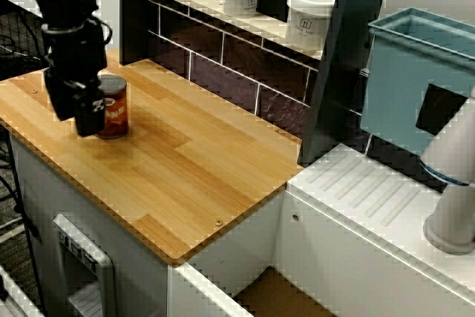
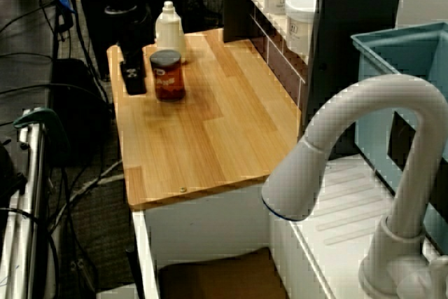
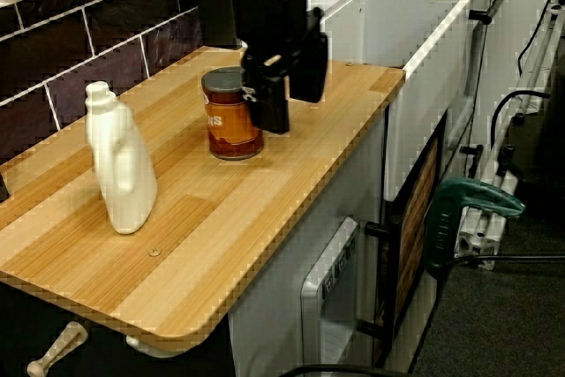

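A brown can with a dark lid (image 3: 231, 116) stands upright on the wooden counter (image 3: 221, 218). My black gripper (image 3: 290, 90) hangs just beside it, on the side toward the counter's front edge. Its fingers are open with nothing between them, and one finger (image 3: 269, 105) is close against the can's side. In the view from the sink side the gripper (image 1: 74, 109) partly covers the can (image 1: 115, 105). The view over the faucet shows the gripper (image 2: 133, 76) left of the can (image 2: 169, 75). A white plastic bottle (image 3: 119, 169) stands farther along the counter, apart from both.
White jars (image 1: 309, 16) sit on a shelf above the dark tiled wall (image 1: 223, 57). A blue bin (image 1: 423, 79) and a white faucet (image 2: 364, 145) stand over the white sink area (image 1: 371, 198) past the counter's end. Cables lie on the floor beside it (image 2: 77, 194).
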Controlling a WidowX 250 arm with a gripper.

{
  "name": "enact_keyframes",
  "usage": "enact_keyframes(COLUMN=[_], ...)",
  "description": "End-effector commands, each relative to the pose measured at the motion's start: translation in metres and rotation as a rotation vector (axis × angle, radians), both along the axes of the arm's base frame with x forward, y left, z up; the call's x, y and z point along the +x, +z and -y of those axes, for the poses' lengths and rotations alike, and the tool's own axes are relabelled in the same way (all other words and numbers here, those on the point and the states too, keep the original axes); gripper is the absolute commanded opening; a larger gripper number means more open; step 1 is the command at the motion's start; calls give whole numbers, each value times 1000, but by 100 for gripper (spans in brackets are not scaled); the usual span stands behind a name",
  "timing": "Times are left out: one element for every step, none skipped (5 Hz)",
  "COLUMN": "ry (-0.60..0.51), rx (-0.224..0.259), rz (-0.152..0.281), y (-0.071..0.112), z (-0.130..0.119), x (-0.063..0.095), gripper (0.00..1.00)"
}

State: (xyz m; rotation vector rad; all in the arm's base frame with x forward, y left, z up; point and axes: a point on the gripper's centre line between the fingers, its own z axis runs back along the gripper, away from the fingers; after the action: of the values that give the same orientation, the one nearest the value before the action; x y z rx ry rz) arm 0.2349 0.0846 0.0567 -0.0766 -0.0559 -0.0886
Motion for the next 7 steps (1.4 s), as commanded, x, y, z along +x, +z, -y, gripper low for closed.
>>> enact_keyframes(ry=[-24,-19,-32,-44,-93,-205,-378], rx=[5,-11,-32,-28,-43,-51,-47], rz=[32,29,13,27,14,34,-1], y=[13,13,17,22,21,18,21], z=[-3,4,17,21,15,3,-11], x=[45,61,72,70,58,48,52], gripper=[100,100,100,100,100,100,100])
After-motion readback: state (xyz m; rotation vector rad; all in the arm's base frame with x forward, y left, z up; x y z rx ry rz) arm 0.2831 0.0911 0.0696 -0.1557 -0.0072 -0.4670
